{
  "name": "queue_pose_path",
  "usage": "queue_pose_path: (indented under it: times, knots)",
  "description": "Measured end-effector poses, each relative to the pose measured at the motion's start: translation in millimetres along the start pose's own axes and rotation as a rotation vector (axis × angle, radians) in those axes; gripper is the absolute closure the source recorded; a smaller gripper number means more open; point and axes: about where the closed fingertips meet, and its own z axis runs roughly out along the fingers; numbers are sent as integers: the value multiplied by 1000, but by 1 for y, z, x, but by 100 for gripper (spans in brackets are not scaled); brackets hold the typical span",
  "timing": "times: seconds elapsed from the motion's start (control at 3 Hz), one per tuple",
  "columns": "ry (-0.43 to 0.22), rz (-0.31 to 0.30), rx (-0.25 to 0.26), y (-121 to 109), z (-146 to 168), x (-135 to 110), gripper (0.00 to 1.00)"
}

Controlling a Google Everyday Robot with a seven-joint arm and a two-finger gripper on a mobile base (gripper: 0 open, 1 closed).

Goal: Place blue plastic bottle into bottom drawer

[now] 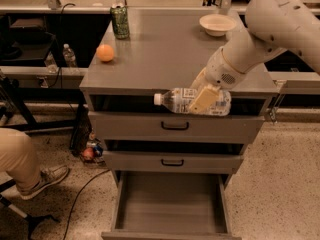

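Mid-carry, the end effector [204,98] pinches the blue plastic bottle [176,100] sideways, high above the open bottom drawer [170,204]; lowering it seems next.

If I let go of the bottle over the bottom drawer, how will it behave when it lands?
The blue plastic bottle, held sideways in the gripper, is round, so it will probably roll on the flat floor of the bottom drawer until a wall stops it. It looks like thin clear plastic, so it is likely light, may bounce, and is unlikely to break.
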Motion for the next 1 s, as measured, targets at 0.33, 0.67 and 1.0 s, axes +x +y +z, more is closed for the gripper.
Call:
queue_pose_path:
  times: [0.33, 0.67, 1.0]
  knots:
    - [-22, 72, -28, 21, 25, 22, 100]
    - [-44, 183, -68, 41, 62, 57, 100]
    - [-44, 183, -68, 41, 62, 57, 100]
